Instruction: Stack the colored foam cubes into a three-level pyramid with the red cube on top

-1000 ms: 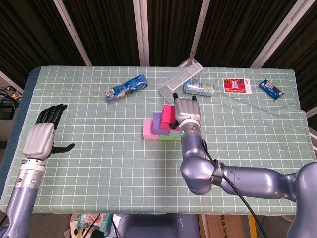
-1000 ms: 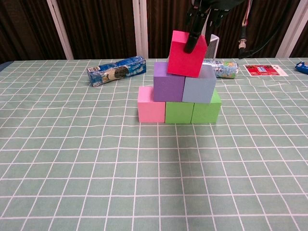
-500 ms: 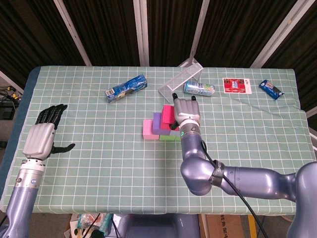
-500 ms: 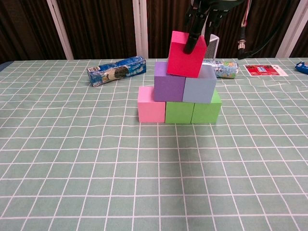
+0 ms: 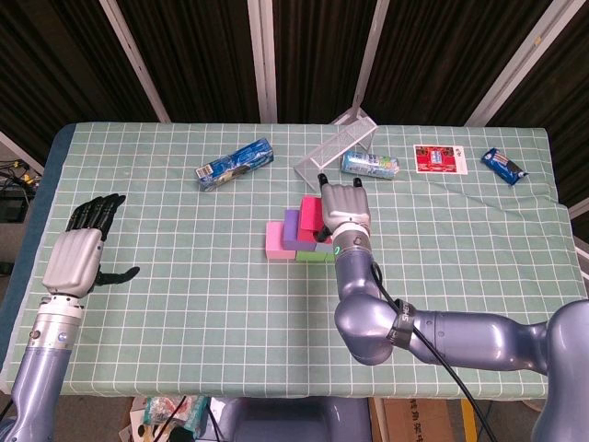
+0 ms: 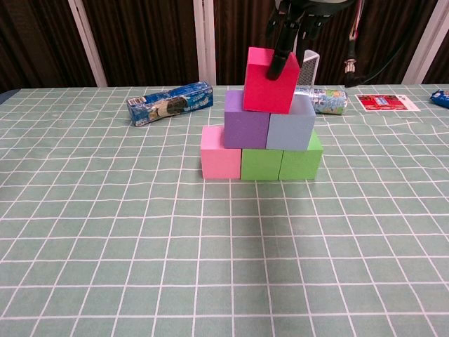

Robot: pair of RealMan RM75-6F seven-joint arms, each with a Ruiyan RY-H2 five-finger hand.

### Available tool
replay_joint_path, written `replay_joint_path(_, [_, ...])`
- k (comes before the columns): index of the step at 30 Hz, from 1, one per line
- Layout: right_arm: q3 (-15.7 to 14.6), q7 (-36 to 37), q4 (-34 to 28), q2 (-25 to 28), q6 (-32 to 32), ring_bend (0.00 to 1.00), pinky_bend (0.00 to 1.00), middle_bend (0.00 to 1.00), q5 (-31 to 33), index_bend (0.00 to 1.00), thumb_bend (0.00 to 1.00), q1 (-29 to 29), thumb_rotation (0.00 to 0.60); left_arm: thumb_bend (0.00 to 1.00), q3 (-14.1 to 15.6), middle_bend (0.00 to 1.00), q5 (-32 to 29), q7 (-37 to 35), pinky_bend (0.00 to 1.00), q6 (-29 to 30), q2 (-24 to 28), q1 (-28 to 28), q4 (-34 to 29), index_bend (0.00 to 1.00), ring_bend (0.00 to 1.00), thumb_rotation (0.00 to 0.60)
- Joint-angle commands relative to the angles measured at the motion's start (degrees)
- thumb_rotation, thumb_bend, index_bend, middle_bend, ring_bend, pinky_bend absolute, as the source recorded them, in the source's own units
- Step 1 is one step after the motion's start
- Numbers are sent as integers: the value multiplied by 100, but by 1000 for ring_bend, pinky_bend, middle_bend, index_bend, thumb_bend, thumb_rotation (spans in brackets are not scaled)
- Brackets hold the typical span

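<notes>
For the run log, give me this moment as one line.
stage: placing top | red cube: on purple cube and blue-grey cube | right robot hand: fingers on red cube | left robot hand: open, idle

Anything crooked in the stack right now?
Yes. The red cube sits tilted on the purple cube and blue-grey cube, not flat. The right robot hand is on its top edge.

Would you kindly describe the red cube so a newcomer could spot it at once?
Find the block pyramid near the middle of the green checked table. The red cube sits on its top, under the right hand; it alone is red and highest.
</notes>
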Motion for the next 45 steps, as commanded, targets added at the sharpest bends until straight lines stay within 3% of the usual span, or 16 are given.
replay_joint_path(1, [-12,17,-10,-16,7,366,40,550,-32,67,301,-4,600,120,0,37,-3,2,27,-1,2,-1,-3,0,27,600])
replay_joint_path(45, [-16,-70,-58,-3,165,366,36,550,-68,67,301,-7,600,120,28,37,-3,2,27,-22,40,-7,-46,0,27,600])
